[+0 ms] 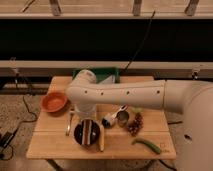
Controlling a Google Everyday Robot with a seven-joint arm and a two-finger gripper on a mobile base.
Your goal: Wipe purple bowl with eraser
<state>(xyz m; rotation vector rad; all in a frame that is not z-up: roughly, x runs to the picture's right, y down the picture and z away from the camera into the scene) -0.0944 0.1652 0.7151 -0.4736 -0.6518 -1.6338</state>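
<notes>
The purple bowl [78, 136] stands near the front left of the wooden table [50, 145]. My gripper [88, 133], striped black, white and reddish-brown, is over the bowl, lengthwise from its far rim to its near rim. My gripper [86, 119] hangs at the end of the white arm [120, 95], directly over the bowl. The gripper shows below the arm's wrist.
An orange-red bowl [54, 101] sits at the table's left. A yellow banana [101, 138] lies right beside the purple bowl. A utensil [69, 125], a lying can [108, 119], a metal cup [122, 117], grapes [135, 124] and a green pepper [147, 145] are around. A green tray [108, 75] is behind.
</notes>
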